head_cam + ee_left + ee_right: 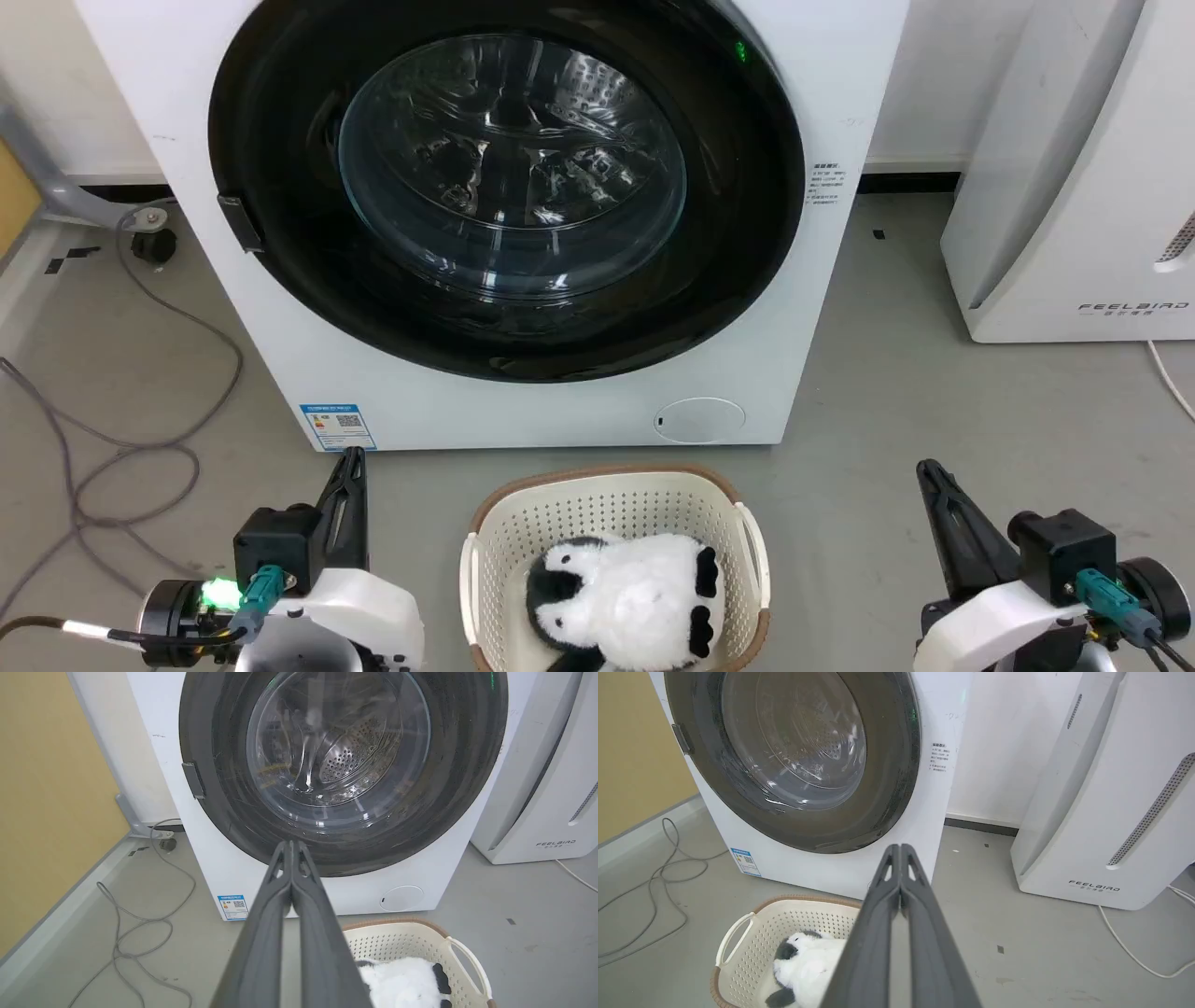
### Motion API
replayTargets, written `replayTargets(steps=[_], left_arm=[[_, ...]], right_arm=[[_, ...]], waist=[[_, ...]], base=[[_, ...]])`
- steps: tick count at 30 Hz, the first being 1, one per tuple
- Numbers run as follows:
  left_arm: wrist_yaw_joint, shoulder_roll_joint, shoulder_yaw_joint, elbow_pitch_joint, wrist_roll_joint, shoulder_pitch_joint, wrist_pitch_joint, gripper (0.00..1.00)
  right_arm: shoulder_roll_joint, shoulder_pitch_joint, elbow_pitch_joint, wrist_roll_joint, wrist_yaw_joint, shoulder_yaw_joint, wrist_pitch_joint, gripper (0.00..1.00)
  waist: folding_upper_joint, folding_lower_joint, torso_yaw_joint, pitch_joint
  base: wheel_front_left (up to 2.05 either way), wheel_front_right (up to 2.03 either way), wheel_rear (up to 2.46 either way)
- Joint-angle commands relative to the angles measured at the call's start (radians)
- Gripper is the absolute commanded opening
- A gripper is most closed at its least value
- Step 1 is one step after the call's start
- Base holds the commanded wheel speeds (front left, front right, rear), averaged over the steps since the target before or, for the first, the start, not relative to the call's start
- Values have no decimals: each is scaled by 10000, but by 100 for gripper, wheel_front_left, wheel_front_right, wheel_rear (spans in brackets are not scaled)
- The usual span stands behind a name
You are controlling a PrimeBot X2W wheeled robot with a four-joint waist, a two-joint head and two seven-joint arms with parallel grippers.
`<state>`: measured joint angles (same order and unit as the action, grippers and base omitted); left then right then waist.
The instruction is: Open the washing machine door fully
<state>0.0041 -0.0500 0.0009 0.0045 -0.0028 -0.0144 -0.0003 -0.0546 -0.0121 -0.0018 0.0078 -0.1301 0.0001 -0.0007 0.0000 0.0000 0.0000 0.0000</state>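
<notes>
We see a grey floor [887, 392]. A cream basket [607, 481] with holes sits on it between our left gripper [353, 462] and our right gripper [929, 471]. Past both sets of fingertips stands the white washing machine [523, 411], its bottom edge flat on the floor. Ahead of the right gripper and out to its right stands a white FEELBIRD machine [1074, 233], with a thin white cable [1172, 378] on the floor beside it. Out to the left of the left gripper, grey cables [241, 359] loop over the floor. Far ahead of that gripper, a small black wheel [154, 245] rests near the washing machine's left side.
</notes>
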Motion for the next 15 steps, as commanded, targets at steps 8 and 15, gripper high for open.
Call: replayTargets(steps=[8, 15], left_arm=[[-41, -3, -9, -45, 28, 144, 3, 0], [-41, -3, -9, -45, 28, 144, 3, 0]], right_arm=[[43, 121, 18, -78, -6, -1, 7, 0], [43, 121, 18, -78, -6, -1, 7, 0]], waist=[[0, 0, 0, 0], [0, 0, 0, 0]], base=[[0, 0, 0], [0, 0, 0]])
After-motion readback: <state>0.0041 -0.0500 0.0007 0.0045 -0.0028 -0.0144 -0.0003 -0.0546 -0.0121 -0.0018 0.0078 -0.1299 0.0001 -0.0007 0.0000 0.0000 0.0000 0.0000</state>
